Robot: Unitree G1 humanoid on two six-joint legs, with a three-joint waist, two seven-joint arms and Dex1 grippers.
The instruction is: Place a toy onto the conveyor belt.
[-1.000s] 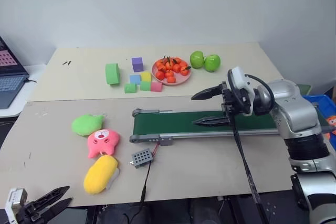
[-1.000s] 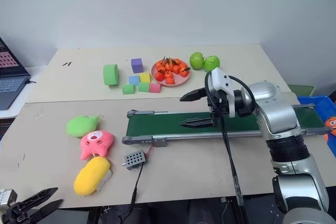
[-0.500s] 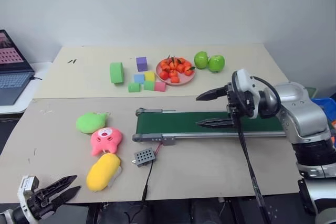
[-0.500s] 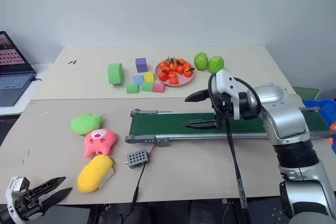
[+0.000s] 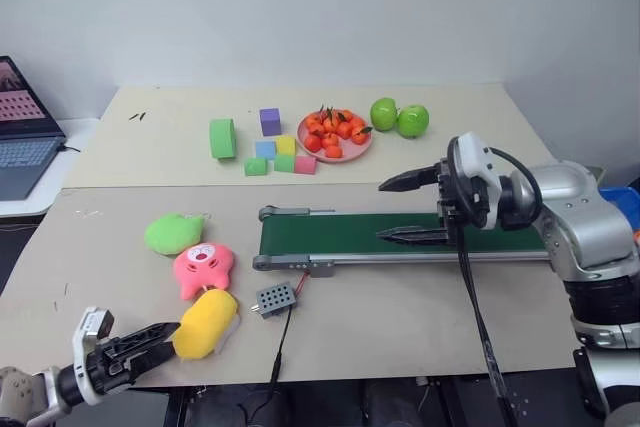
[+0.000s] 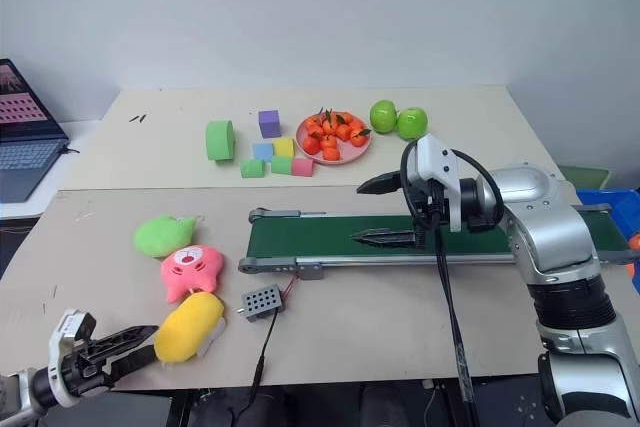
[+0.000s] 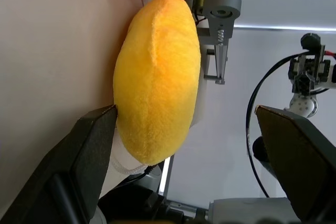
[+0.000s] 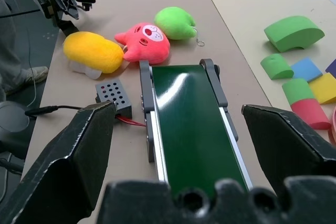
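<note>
The toy (image 5: 205,323), a plain yellow bean-shaped plush, lies on the tan table (image 5: 400,327) near its front edge, left of the conveyor belt (image 5: 400,231). Its long axis runs on a slant: the nearer end points toward the front-left corner of the table, the farther end toward the pink pig-faced plush (image 5: 203,269), which it touches or nearly touches. A white tag or patch shows at its underside on the side toward the belt's small grey control box (image 5: 274,298), which sits just beside it on a wire.

The left tool (image 5: 150,340) comes in low from the front-left with its two black fingers spread wide. In the left wrist view one finger (image 7: 79,166) lies against the near end of the toy (image 7: 157,80), and the other finger (image 7: 299,166) stands well clear of it on the far side, so the plush is not clamped.

The right tool (image 5: 410,209) hangs over the middle of the dark green belt, pointing along it toward the plush toys, its fingers apart and holding nothing.

A lime-green plush (image 5: 173,233) lies just behind the pink one. Farther back on the table are coloured foam blocks (image 5: 262,147), a pink plate (image 5: 350,153) of small orange fruits and two green apples (image 5: 399,117). A laptop (image 5: 25,127) sits at the far left.
</note>
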